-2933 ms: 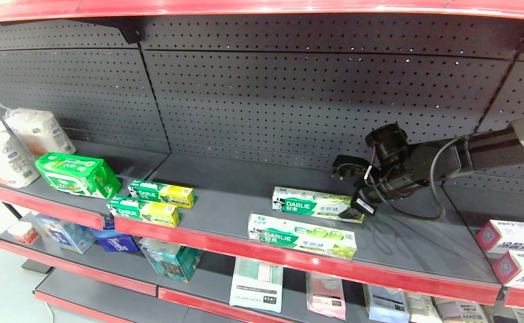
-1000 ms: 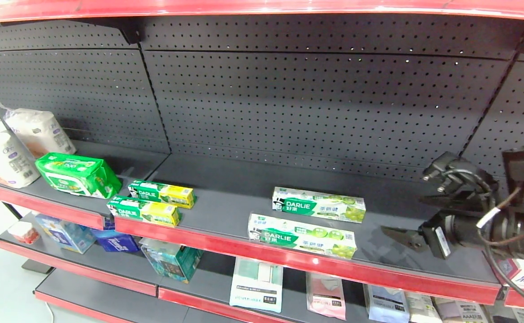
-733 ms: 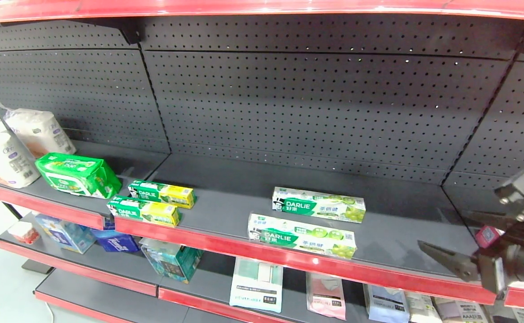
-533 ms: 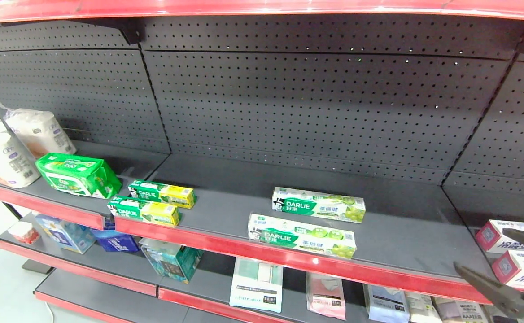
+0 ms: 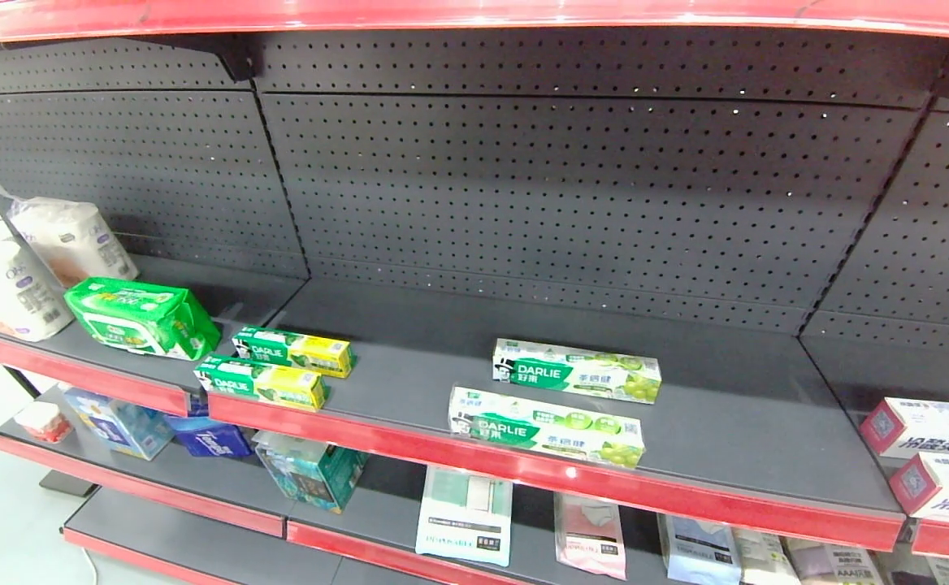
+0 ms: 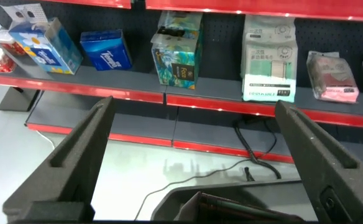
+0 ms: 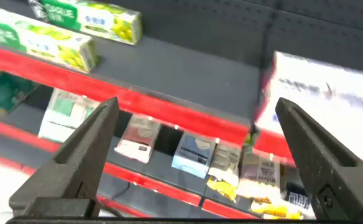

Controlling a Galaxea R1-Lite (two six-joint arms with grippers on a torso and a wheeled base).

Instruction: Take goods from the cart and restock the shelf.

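Two long green toothpaste boxes lie on the middle shelf, one behind and one at the front edge. Both appear again in the right wrist view, back box and front box. My right gripper is open and empty, out in front of the shelf's red edge and to the right of those boxes. My left gripper is open and empty too, low down, facing the lower shelf.
Two short green-and-yellow boxes and a green wipes pack lie left on the shelf. Red-and-white boxes sit at the right end. The lower shelf holds tissue packs and packets.
My right arm has let go of the back toothpaste box, then drawn back to the right and up, out of the head view. The box stays on the shelf.
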